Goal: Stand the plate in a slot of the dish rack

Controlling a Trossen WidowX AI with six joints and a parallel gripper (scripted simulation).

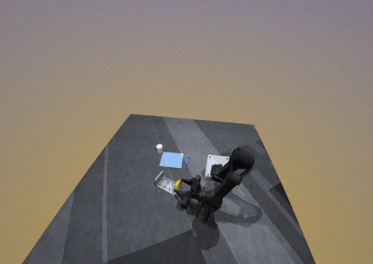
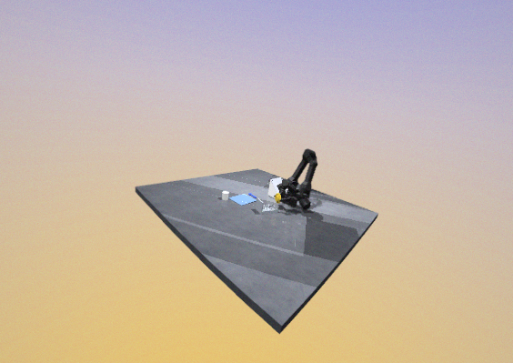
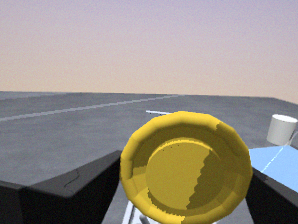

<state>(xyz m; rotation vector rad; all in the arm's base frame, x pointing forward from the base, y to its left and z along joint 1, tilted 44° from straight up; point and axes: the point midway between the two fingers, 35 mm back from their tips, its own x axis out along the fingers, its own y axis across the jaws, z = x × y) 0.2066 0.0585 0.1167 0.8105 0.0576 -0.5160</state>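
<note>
The yellow plate (image 1: 178,183) (image 2: 277,197) (image 3: 175,175) stands on edge between the fingers, its hollow face toward the wrist camera. My gripper (image 1: 178,185) (image 3: 183,166) is shut on the plate, a finger at each side of its rim. The pale dish rack (image 1: 166,184) (image 2: 268,208) has a raised panel at its far end and small pegs inside. In the top view the plate overlaps the rack's near end, and in the exterior view it shows above the rack. In the wrist view the plate hides most of the rack. The exact height over the slots cannot be told.
A light blue mat (image 1: 171,160) (image 2: 243,199) (image 3: 280,162) lies beside the rack, with a white cylinder (image 1: 159,148) (image 2: 226,196) (image 3: 282,129) by its far corner. A blue utensil (image 1: 188,160) lies at the mat's side. A white base plate (image 1: 215,159) sits under the arm.
</note>
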